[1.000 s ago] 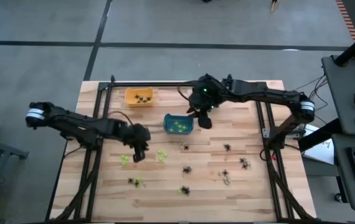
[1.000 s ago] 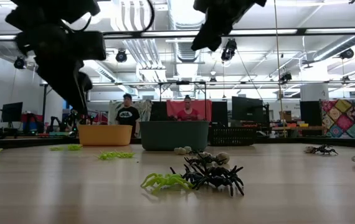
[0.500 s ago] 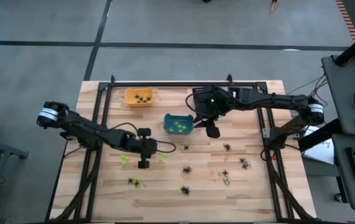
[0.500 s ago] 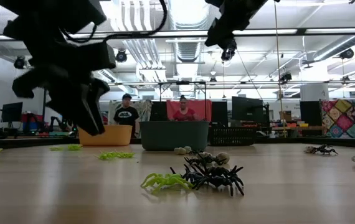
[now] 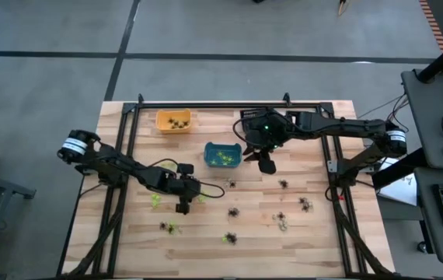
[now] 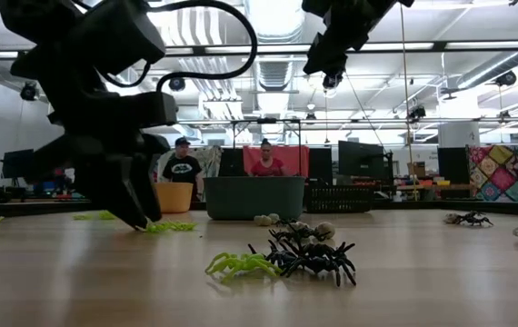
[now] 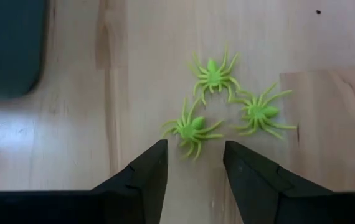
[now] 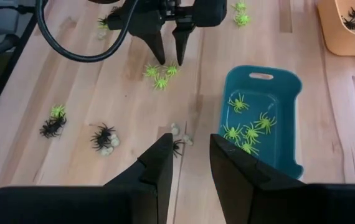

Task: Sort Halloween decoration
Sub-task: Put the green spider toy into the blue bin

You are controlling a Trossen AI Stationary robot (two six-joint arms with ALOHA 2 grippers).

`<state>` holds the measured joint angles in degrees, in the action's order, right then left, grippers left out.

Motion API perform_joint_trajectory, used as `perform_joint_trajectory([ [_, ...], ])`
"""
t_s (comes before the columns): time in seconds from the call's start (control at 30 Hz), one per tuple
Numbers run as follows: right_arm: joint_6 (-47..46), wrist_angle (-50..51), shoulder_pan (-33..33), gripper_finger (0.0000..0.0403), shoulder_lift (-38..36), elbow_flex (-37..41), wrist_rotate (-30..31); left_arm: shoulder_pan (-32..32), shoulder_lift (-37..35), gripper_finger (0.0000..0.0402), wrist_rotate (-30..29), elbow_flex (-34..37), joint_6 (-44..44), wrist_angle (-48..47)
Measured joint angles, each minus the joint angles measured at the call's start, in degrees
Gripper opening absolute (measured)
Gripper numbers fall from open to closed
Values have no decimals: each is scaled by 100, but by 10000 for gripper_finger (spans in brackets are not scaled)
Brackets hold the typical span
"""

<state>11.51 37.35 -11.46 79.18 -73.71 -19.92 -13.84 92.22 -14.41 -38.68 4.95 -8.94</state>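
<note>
Three lime green spiders [image 7: 193,129] [image 5: 200,194] lie close together on the wooden table. My left gripper [image 7: 193,165] [image 5: 181,206] stands open just short of them, low over the table, with the nearest spider just beyond its fingertips. My right gripper [image 8: 190,155] [image 5: 266,163] hangs open high above the table, right of the teal bin [image 5: 211,161], with nothing between its fingers. The teal bin holds several green spiders [image 8: 247,127]. The orange bin [image 5: 163,124] at the far left holds black spiders.
More spiders lie scattered on the near half: a green one [image 5: 155,201], black-and-green pairs [image 5: 169,227] [image 5: 229,238], black ones [image 5: 233,211] [image 5: 284,184] [image 5: 305,204] and a pale cluster [image 5: 281,223]. People stand beyond the far edge in the low view.
My left gripper has come down toward the table and moved right and nearer, to the three green spiders, rolling at the wrist and opening wider. My right gripper has drifted a little to the right, away from above the teal bin.
</note>
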Motion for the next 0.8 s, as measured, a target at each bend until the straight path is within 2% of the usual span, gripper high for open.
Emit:
perform_joint_trajectory([
  [0.23, 2, -84, 35, 95, 55, 9, 0, 2, 66, 129, -2, -4, 2, 41],
  [0.8, -149, -368, 37, 95, 73, 376, 0, 2, 77, 5, 3, 14, 5, 32],
])
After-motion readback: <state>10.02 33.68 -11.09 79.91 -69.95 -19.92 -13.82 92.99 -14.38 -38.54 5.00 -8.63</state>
